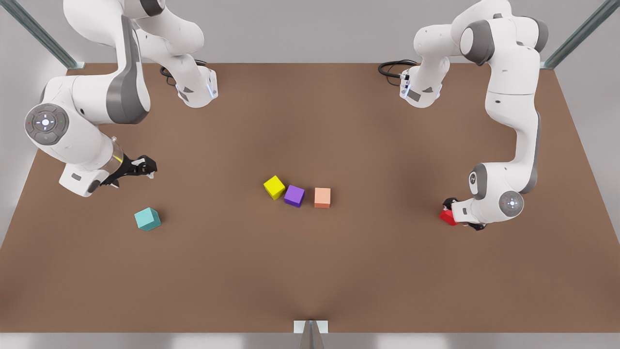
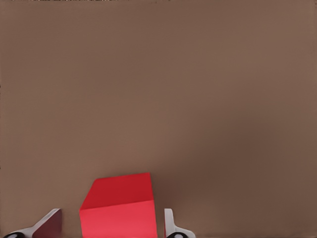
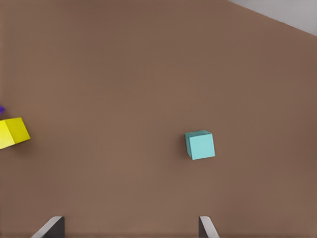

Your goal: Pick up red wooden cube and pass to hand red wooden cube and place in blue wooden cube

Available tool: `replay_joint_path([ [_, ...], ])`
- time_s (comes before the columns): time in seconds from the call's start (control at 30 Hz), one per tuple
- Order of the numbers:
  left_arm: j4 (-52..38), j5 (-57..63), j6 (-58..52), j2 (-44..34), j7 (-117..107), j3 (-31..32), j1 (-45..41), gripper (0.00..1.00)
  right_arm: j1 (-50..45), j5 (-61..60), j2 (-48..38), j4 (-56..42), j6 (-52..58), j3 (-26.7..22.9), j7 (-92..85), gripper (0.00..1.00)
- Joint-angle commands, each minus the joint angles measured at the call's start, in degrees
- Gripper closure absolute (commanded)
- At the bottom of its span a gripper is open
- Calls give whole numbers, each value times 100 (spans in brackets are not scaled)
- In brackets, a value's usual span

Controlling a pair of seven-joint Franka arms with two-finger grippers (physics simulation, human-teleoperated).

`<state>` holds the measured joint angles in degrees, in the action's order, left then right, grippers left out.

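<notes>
The red wooden cube [image 1: 447, 216] sits at the front view's right, between the fingers of the left end effector [image 1: 451, 212]. In the left wrist view the cube [image 2: 119, 207] is flanked by both fingertips [image 2: 170, 224] with slivers of gap on each side, so the jaws look spread and not yet clamped. To grip well, the fingers should close squarely on opposite flat faces and centred, so the cube cannot twist when lifted.

On the front view's left lies the blue wooden cube [image 1: 147, 218] on the desk [image 1: 310, 271], well apart from the red one. Just beyond it the right end effector [image 1: 144, 167] waits, its fingers spread and empty, looking down at the blue cube [image 3: 200, 144].
</notes>
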<state>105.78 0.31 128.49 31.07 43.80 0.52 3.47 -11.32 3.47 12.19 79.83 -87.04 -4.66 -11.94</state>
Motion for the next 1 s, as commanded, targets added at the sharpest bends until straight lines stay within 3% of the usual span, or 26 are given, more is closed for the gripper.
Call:
replay_joint_path([
  [0.0,-5,-4,141,13,781,1,13,0,-2,-4,-6,6,3,0,-37,0],
  [0.7,83,-4,71,444,709,-8,92,0,-2,-39,38,6,12,0,-54,0],
  [0.77,74,5,71,444,709,-8,75,28,-2,-57,38,6,38,0,-63,0],
  [0.8,74,5,62,435,683,-8,66,34,-2,-57,38,6,38,0,-63,0],
  [0.97,-31,-302,-473,198,-1135,115,-31,35,-11,-57,47,6,38,0,-63,0],
])
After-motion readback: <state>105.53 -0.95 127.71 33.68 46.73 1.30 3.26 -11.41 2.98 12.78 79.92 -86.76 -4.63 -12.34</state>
